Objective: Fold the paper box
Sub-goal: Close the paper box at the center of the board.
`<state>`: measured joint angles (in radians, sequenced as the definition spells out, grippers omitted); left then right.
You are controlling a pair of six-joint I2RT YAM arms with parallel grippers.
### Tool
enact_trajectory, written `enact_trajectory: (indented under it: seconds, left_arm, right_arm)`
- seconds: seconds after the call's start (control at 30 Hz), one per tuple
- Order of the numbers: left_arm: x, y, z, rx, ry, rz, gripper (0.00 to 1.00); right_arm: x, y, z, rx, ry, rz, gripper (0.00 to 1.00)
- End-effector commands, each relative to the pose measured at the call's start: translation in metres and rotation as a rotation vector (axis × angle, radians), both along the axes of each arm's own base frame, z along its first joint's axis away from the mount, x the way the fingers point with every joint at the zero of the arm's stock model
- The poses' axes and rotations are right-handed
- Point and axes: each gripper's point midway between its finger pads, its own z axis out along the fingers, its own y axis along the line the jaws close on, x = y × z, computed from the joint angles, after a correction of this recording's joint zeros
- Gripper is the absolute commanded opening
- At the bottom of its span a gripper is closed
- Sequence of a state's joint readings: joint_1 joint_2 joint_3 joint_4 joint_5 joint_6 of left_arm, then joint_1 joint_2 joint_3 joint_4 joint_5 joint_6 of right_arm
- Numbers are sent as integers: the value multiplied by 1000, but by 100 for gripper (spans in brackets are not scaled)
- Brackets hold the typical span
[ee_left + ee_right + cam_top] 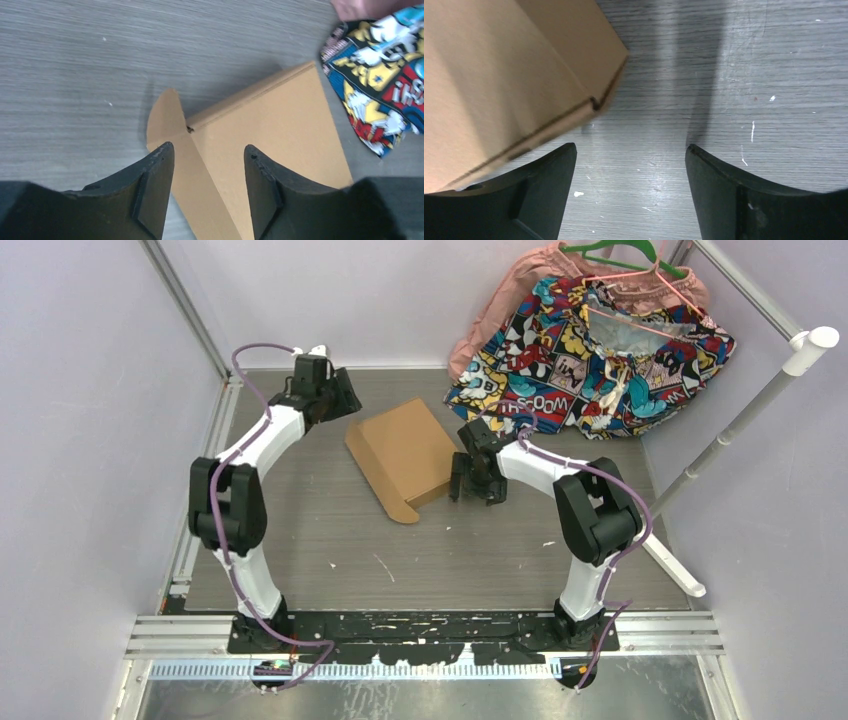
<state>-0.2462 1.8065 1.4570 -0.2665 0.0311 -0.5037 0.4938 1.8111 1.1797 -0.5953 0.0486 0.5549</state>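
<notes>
my left fingers (pixel 155 195) stood parted a moderate way with nothing between them. they hung over the far-left corner of the paper box (pixel 405 450), and seemed clear of it. my right fingers (pixel 719 195) gaped wider, also empty, low over the surface (pixel 330 540) just beside the box's right edge. one cardboard corner sat close against one finger; i could not tell whether it touched.

the box lay mid-surface, turned at an angle. it looked like a shallow mailer with its lid down. a rounded flap (pixel 167 117) stuck out flat at its near corner, untucked.

judgement: folding looked nearly done, and both sets of fingers were off the cardboard between folds. the loose flap seemed to be what was left. the next move likely called for one set of fingers to pin the lid while the other got under the flap and turned it in. a thin edge lying flat would be hard to catch, and the light box could slide.

the surface was grey wood-grain with white scuffs toward the near edge. pale lilac walls (pixel 90 390) and metal frame posts closed it in. a comic-print cloth (pixel 590 350) and a pink garment (pixel 500 310) hung on hangers at the far right, and a white pipe (pixel 760 405) slanted along the right side.
</notes>
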Motion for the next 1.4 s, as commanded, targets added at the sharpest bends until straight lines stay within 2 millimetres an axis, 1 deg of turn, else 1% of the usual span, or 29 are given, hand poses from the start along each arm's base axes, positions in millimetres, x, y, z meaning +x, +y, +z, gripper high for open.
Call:
enact_trajectory:
  seconds: [0.0,0.1,0.17,0.27,0.33,0.4,0.53,0.6,0.63,0.7,0.73,0.8,0.83,1.03,1.13,1.27,1.3,1.33,1.37]
  left_arm:
    - [35,13,-1,-4,14,10,55]
    - [65,21,-15,-44,47,19,55]
    - [82,22,-26,-60,70,9,56]
    - [101,18,-42,-59,108,-10,54]
    - [108,18,-51,-56,142,-1,53]
    - [111,17,-61,-67,177,10,50]
    - [107,8,-71,-129,219,19,44]
    - [99,3,-80,-140,250,19,42]
    - [92,1,-87,-139,274,15,41]
    - [81,-8,-93,-136,297,-10,40]
    - [73,-11,-102,-125,322,-20,39]
    - [63,-17,-104,-118,327,-39,38]
    - [53,-17,-114,-110,352,-39,37]
    - [11,-11,-124,-95,386,-30,36]
    - [-12,-11,-123,-83,388,-33,35]
    - [-48,-6,-128,-59,407,-20,35]
    - [-57,-7,-124,-54,399,-21,35]
    - [-69,-4,-129,-45,414,-12,35]
    - [-110,-7,-143,-27,439,-11,35]
  right_arm:
    - [14,0,14,16,-73,-2,88]
    - [9,-5,17,15,-88,-13,89]
    - [7,-9,18,8,-93,-27,86]
    - [9,-15,17,-8,-91,-42,85]
    - [12,-17,13,-15,-79,-48,84]
    - [17,-19,10,-14,-66,-56,83]
    - [27,-19,10,-4,-62,-64,81]
    - [31,-20,11,3,-61,-70,81]
    - [33,-20,11,8,-61,-69,81]
    - [37,-19,12,21,-62,-71,80]
    - [39,-18,11,25,-62,-72,79]
    - [43,-17,11,37,-60,-73,79]
    - [44,-17,10,42,-61,-74,78]
    - [48,-15,10,56,-65,-67,78]
    - [49,-16,11,56,-71,-63,78]
    - [48,-22,13,43,-73,-67,78]
    - [47,-25,13,35,-73,-71,78]
    - [46,-29,12,27,-72,-78,78]
    - [44,-46,8,9,-67,-115,78]
